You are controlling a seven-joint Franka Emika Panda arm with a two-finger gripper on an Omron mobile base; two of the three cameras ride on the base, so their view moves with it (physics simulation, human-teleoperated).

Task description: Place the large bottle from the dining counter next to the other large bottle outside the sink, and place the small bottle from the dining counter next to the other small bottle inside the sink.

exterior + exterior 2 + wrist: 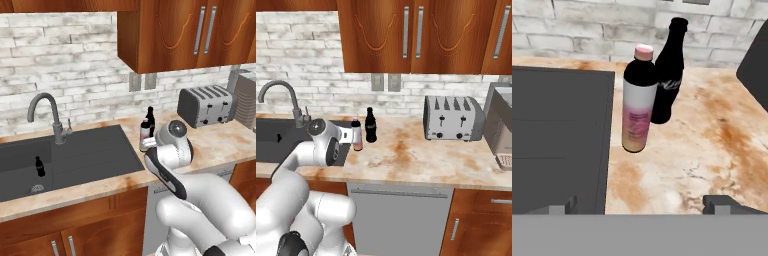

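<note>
large bottle (pixel 637 107) stands beyond jaws

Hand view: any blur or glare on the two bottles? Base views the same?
Hand view: pale bottle and black bottle sharp, soft sheen on both, no glare. Left base view: both small, partly behind the arm. Right base view: evenly lit, toaster crisp.

The large bottle (pixel 637 107), pink above, yellowish below, stood upright on the tabletop (pixel 712 150) just ahead of the open hand (pixel 643 205), free of its fingers. The other large bottle (pixel 668 75), black, stood upright just behind it. The sink (pixel 90 155) held one small dark bottle (pixel 39 166), upright.
</note>
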